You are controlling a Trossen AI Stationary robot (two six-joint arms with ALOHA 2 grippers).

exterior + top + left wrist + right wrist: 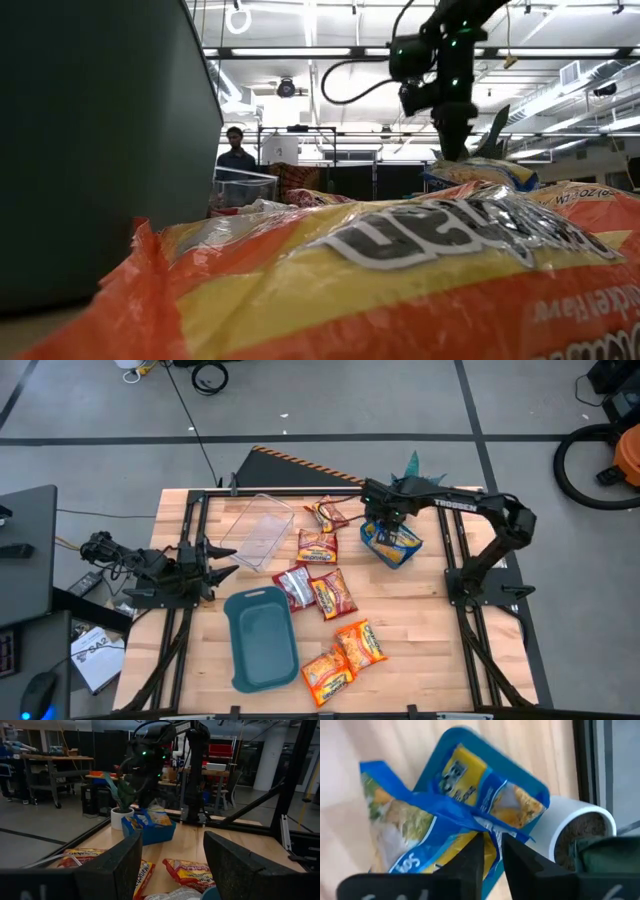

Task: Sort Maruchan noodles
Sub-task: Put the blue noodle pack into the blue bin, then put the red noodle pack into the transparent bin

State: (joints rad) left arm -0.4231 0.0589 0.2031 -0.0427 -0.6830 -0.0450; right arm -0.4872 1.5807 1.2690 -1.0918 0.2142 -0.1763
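My right gripper reaches down over a blue tray near the table's far right and is shut on a blue-and-yellow noodle packet. A second blue-and-yellow packet lies in that tray. Red packets and orange packets lie flat across the table's middle and near side. My left gripper rests open at the table's left edge, and its wrist view shows nothing between its fingers. My right gripper pinches the blue-and-yellow packet by its crimped blue edge, between the two fingers. It comes from above, pointing down. The packet hangs crumpled and tilted below the fingers over the blue tray; whether it rests on the tray I cannot tell.
A clear plastic bin sits far left of centre. A teal tray lies near the front. A white pot with a plant stands just beyond the blue tray. An orange packet fills the low view. A person stands in the room behind.
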